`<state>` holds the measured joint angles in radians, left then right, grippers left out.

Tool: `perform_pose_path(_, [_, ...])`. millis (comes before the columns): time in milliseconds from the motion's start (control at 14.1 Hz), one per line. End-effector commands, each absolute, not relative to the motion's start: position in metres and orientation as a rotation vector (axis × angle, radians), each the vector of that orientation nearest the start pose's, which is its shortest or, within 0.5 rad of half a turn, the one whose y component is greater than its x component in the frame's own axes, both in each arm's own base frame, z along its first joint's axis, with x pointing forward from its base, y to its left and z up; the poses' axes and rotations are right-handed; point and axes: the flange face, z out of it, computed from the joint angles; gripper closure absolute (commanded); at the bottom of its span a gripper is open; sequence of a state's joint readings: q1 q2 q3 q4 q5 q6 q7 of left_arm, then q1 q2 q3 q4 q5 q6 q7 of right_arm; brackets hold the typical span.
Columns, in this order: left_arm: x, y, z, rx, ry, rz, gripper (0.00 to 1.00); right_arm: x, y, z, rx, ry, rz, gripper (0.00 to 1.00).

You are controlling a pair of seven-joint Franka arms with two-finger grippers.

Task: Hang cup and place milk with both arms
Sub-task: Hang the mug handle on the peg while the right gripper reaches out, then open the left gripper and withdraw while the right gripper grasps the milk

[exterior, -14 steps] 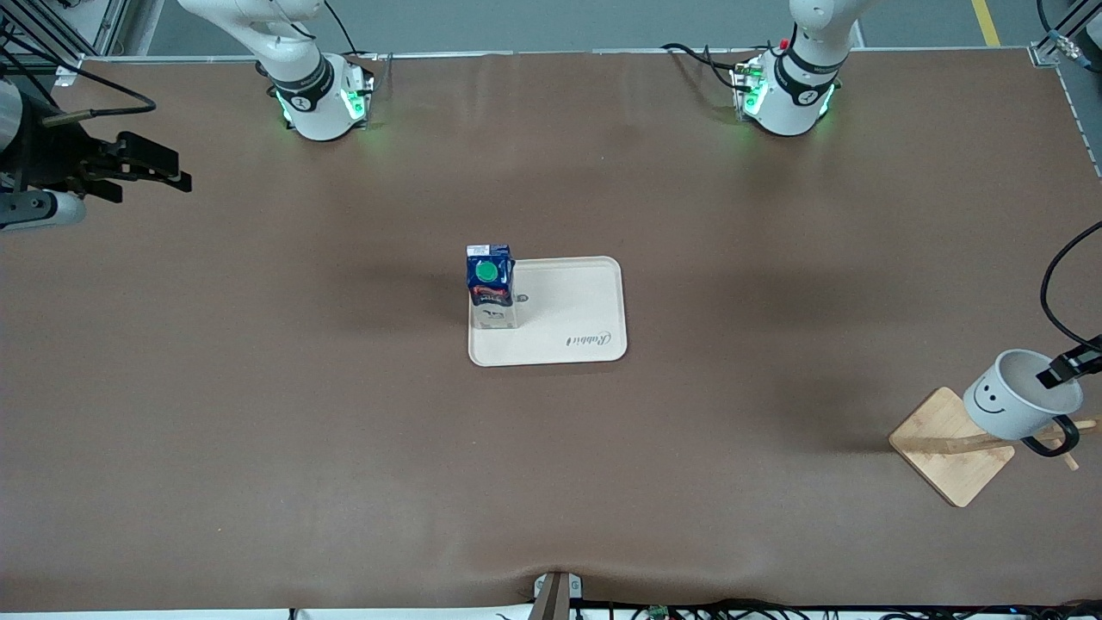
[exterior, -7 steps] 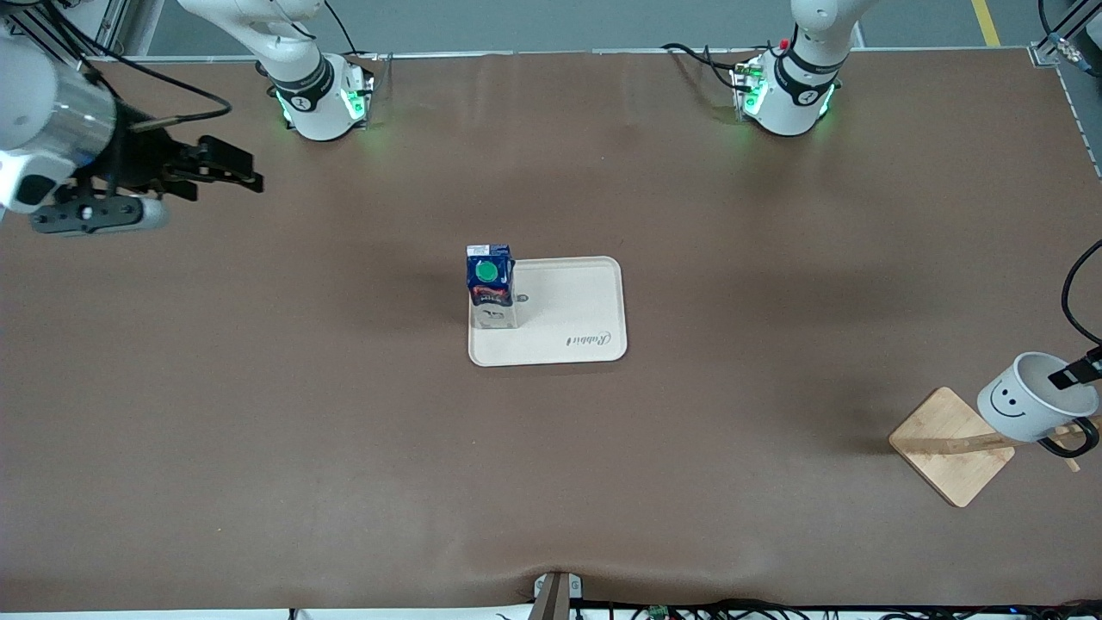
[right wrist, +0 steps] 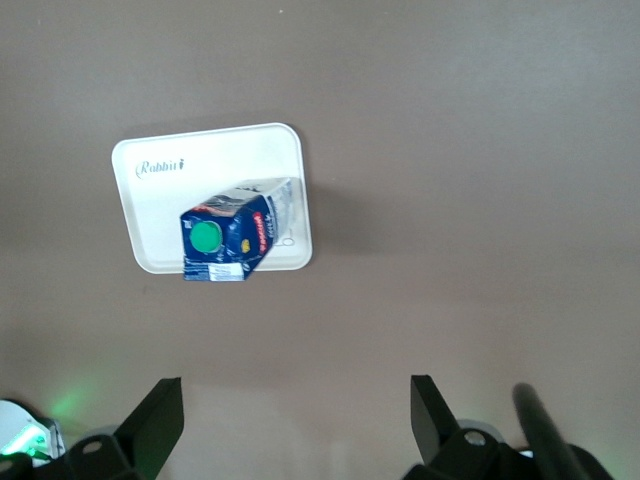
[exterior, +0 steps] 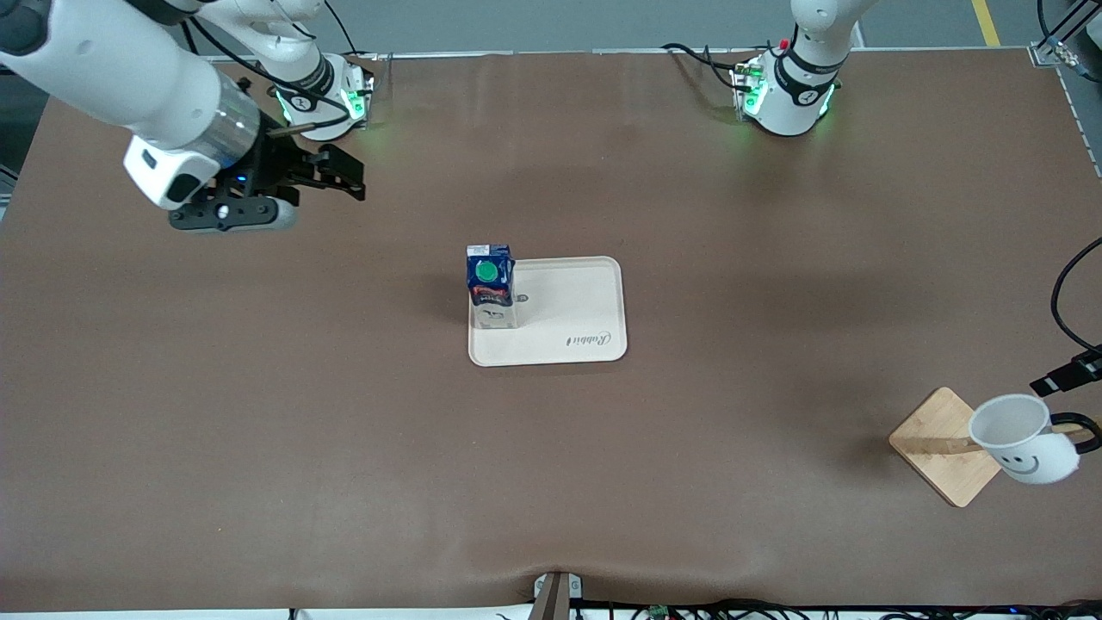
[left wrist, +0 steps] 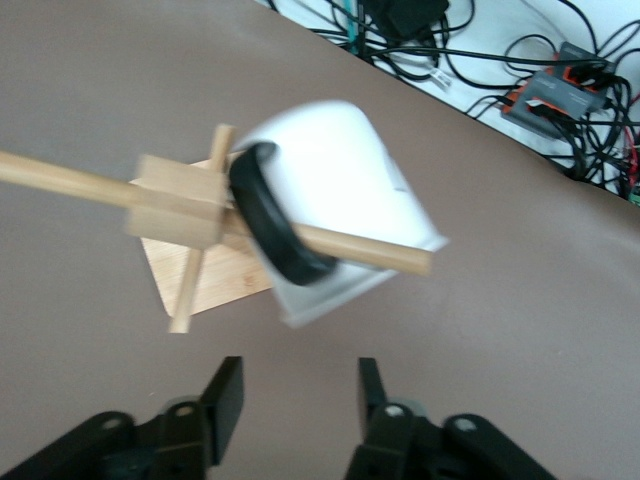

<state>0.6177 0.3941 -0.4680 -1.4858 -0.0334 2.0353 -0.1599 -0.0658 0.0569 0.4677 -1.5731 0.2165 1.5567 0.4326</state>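
Note:
The cup [exterior: 1024,448] hangs by its black handle on a peg of the wooden rack [exterior: 943,443], tipped with its mouth sideways. In the left wrist view the cup [left wrist: 345,180] hangs on the peg [left wrist: 380,255]. My left gripper [left wrist: 300,375] is open and empty, a short way from the cup; it shows at the frame's edge in the front view [exterior: 1066,375]. The milk [exterior: 490,284] stands upright on the cream tray [exterior: 577,314]. My right gripper [exterior: 349,176] is open and empty in the air, off to the side of the milk [right wrist: 228,240] toward the right arm's end.
The rack's square wooden base [left wrist: 205,285] lies near the left arm's end of the table. The tray [right wrist: 215,160] lies mid-table with bare room beside the milk. Cables and plugs [left wrist: 560,85] lie past the table's edge. The brown table [exterior: 551,482] spreads wide around.
My left gripper has let go of the cup, which has swung down on the peg. My right arm has swept in from the table's end toward the middle.

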Motion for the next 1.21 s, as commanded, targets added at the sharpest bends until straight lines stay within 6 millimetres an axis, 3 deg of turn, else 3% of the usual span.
perform_pose_path(0, [0.663, 0.118, 0.519, -3.210, -0.493, -0.308, 0.00, 0.512, 0.268, 0.570, -2.916, 0.050, 0.245, 0.00])
perform_pose_path(356, [0.631, 0.052, 0.569, -3.062, -0.265, -0.151, 0.00, 0.507, 0.311, 0.520, -2.888, 0.104, 0.181, 0.00])
perform_pose_path(640, [0.605, 0.036, 0.605, -3.012, -0.222, -0.128, 0.00, 0.516, 0.337, 0.477, -2.931, 0.111, 0.155, 0.00])
perform_pose_path(782, [0.581, 0.020, 0.631, -2.997, -0.204, -0.094, 0.00, 0.524, 0.351, 0.443, -2.964, 0.105, 0.131, 0.00])
perform_pose_path(996, [0.577, 0.014, 0.641, -2.996, -0.162, -0.099, 0.00, 0.524, 0.379, 0.402, -3.001, 0.111, 0.092, 0.00])
perform_pose_path(1138, [0.574, 0.011, 0.643, -3.001, -0.134, -0.085, 0.00, 0.522, 0.382, 0.386, -3.044, 0.085, 0.086, 0.00])
